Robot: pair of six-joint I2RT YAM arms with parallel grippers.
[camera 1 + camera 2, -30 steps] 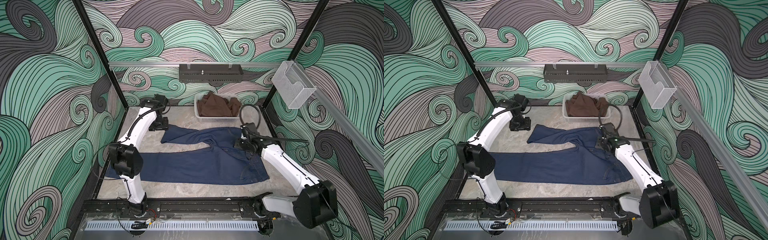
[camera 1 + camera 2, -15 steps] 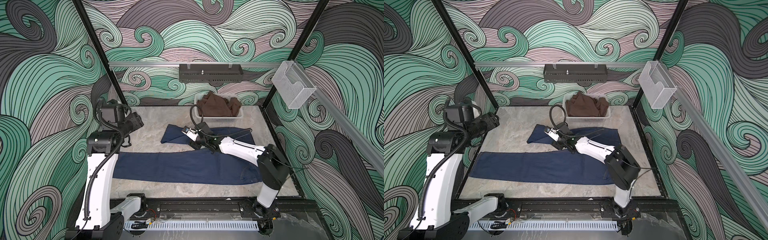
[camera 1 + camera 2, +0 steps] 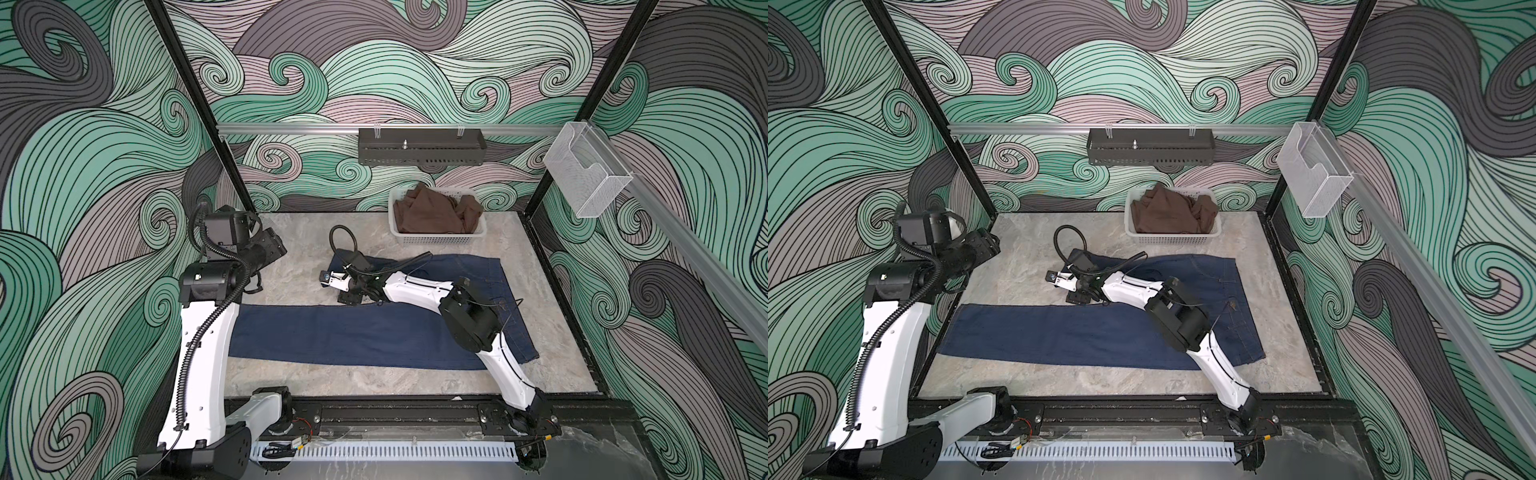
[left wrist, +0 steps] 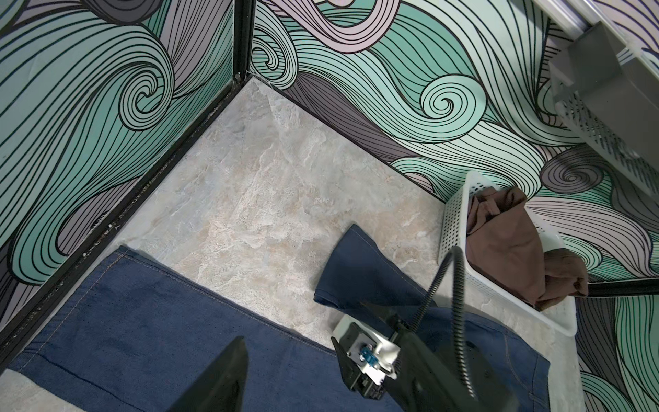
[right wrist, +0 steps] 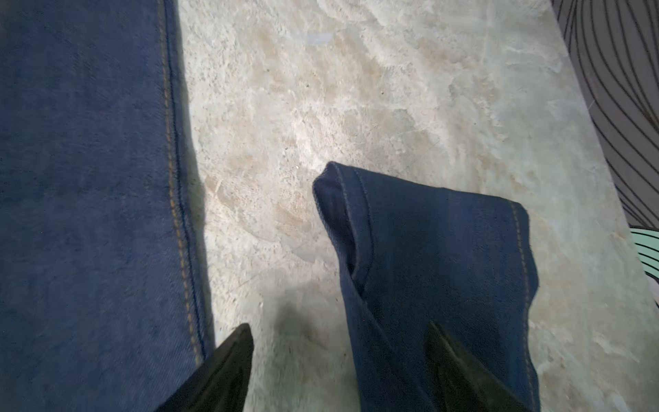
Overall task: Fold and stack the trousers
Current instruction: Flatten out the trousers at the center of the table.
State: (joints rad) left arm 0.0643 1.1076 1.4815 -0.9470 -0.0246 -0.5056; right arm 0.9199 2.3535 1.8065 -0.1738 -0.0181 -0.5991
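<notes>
Zero folds are complete. The trousers (image 3: 353, 336) lie spread on the surface (image 3: 374, 386). The waist end is behind the right pincer (image 5: 338, 328), partly under that arm's elbow.

Leg positions:
- One leg runs flat and straight alongside the right pincer. Its far end lies below the left pincer (image 3: 272, 247).
- The other leg stops short of full length and appears doubled or bunched. Its hem (image 5: 356, 199) lies just ahead of the right pincer.

Right pincer: released. The jaws stand wide apart, low over the surface. One finger (image 5: 221, 378) sits at the edge of the flat leg and the other sits over the short leg. No cloth is pinched between them.

Left pincer: raised, well apart from the right pincer and clear of the denim. Both fingers show in the left wrist view, standing wide apart, so it is released. Nothing hangs from it.

A white basket (image 3: 436, 241) holding a brown garment (image 3: 428, 210) stands beyond the right pincer, near the far wall.

Assessment: the work appears to be at the laying-out stage. Steps judged outstanding:
1. Straighten the short leg.
2. Bring the two legs together.
3. Fold along the length.
4. Place the bundle on its stack.

The stacking location is not evident.
</notes>
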